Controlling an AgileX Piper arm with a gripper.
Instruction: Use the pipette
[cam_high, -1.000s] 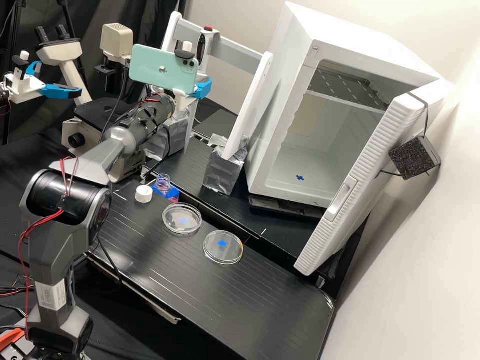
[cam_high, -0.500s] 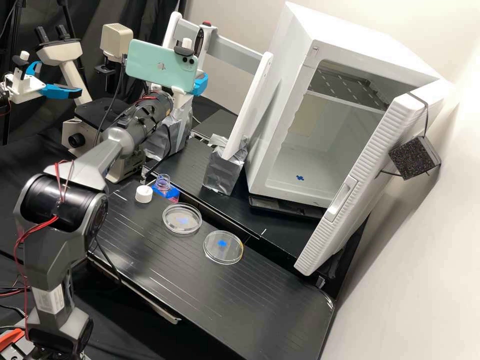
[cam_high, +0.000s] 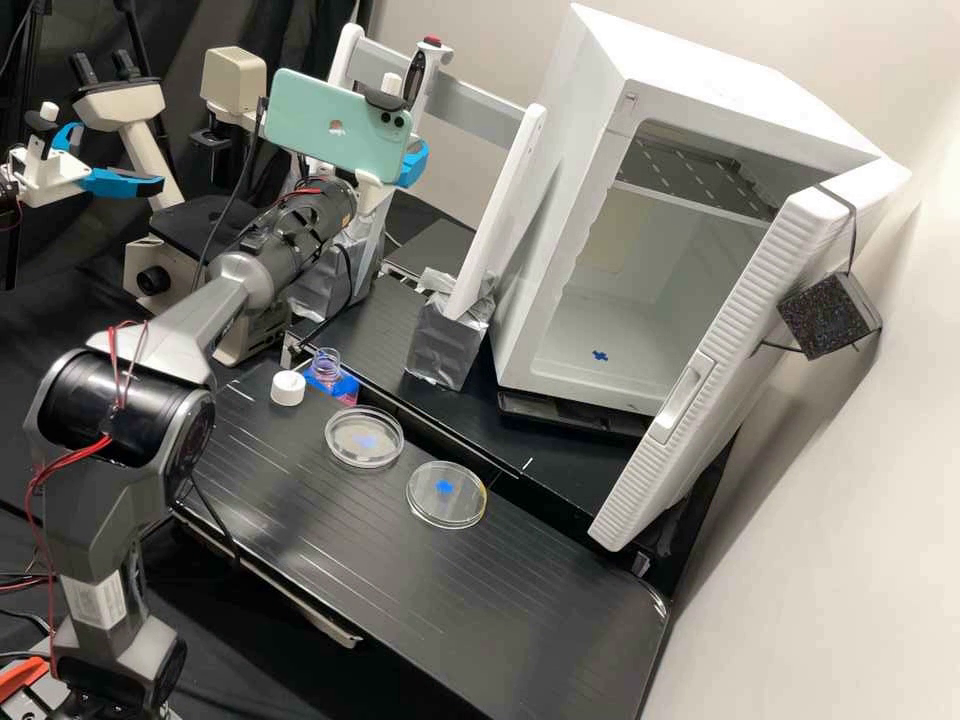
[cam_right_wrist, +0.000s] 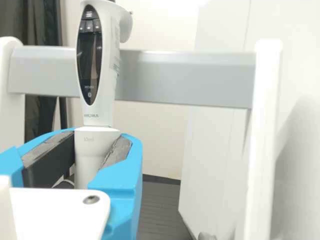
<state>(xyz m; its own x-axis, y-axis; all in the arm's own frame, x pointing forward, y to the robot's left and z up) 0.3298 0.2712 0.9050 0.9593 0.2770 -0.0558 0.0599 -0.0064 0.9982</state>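
I had one pipette (cam_high: 436, 62) pinched in my gripper (cam_high: 412, 165).
In the high view I saw one mint phone (cam_high: 335, 122) right beside the gripper, and lower than it, on the bench (cam_high: 560, 600), one bottle (cam_high: 325, 364), one white cap (cam_high: 288, 389) and two clear dishes (cam_high: 345, 452); one incubator (cam_high: 590, 60) stood open, apart from it. In the wrist view two blue fingers (cam_right_wrist: 120, 182) clasped the pipette's pale lower body, its one dark display (cam_right_wrist: 90, 57) above them; one grey crossbar (cam_right_wrist: 185, 75) ran beyond the gripper, between two white posts (cam_right_wrist: 265, 150).

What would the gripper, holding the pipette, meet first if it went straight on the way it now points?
Probably the grey crossbar behind the pipette in the gripper, the pipette likely touching first; how near it is, I cannot tell.
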